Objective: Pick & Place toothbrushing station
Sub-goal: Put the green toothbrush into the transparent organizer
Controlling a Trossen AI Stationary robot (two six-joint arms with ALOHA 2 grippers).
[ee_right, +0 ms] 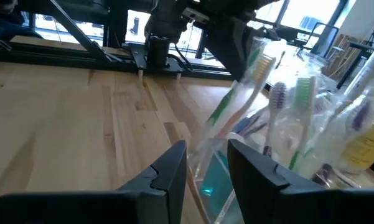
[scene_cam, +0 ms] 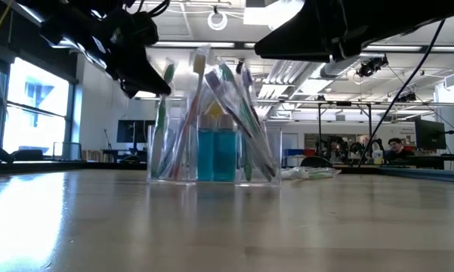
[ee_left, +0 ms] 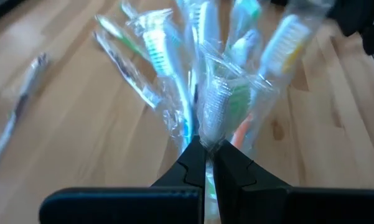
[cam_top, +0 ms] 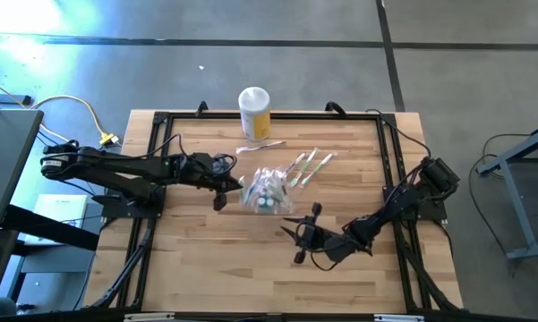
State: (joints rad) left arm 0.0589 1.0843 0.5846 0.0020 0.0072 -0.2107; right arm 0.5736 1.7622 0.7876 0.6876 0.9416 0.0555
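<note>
Bare table (cam_top: 215, 259) runs along the near edge and both near corners. At centre, the toothbrushing station (cam_top: 267, 190) is hemmed in by the left gripper (cam_top: 222, 199) on one side and the right gripper (cam_top: 303, 234) just beside it. Loose wrapped toothbrushes (cam_top: 309, 165) and a yellow jar (cam_top: 254, 112) occupy the far edge.

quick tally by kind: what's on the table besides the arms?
Clear container holding wrapped toothbrushes: 1
Yellow jar with white lid: 1
Wrapped toothbrushes lying loose near the container: 3
Separate loose wrapped item by the jar: 1
Total: 6; brushes inside the container not counted, they overlap.
</note>
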